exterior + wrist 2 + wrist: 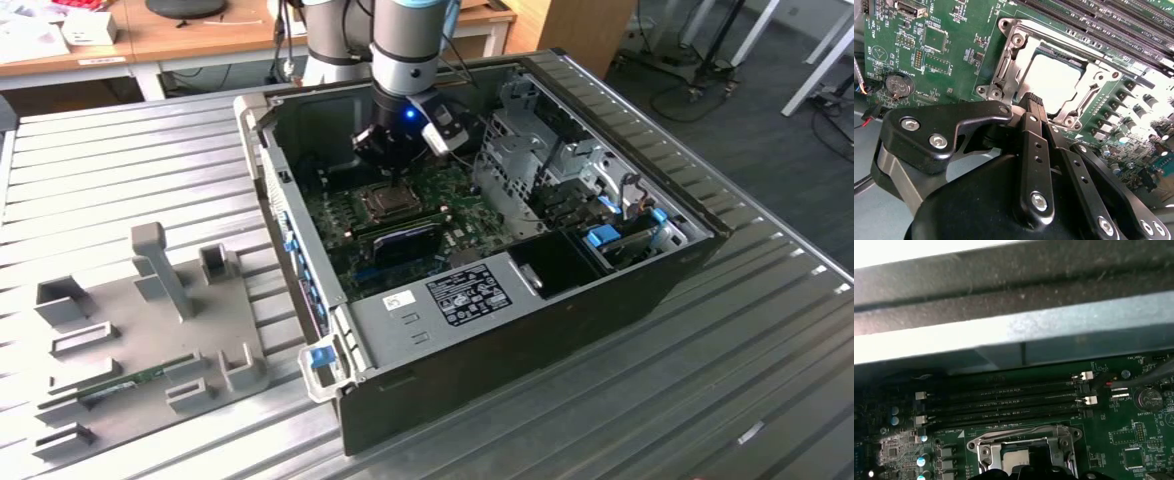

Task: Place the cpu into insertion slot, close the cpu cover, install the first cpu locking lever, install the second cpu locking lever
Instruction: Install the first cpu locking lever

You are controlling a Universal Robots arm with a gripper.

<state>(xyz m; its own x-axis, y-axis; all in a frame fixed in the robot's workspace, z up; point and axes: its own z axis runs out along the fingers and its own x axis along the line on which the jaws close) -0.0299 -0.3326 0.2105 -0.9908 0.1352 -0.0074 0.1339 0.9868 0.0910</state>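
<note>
The cpu [1054, 82] lies flat in the insertion slot [1006, 75] on the green motherboard [954, 55]. Its pale metal top shows through the window of the cpu cover [1097, 80], which lies down flat over it. My gripper [1035, 100] is shut with nothing between its black fingers, and its tip sits at the near edge of the slot. In the exterior view the gripper [394, 150] hangs just above the slot [387, 200] inside the open computer case. The first wrist view shows the cpu [1016, 457] framed by the cover [986, 447], with the dark fingertips [1041, 460] over it.
Long black memory slots [1004, 400] run beside the slot. The case wall [274, 180] and a metal drive cage [547, 150] flank the board. A grey fixture plate [147, 320] lies on the ridged metal table at the exterior view's left. A coin battery [898, 85] sits on the board.
</note>
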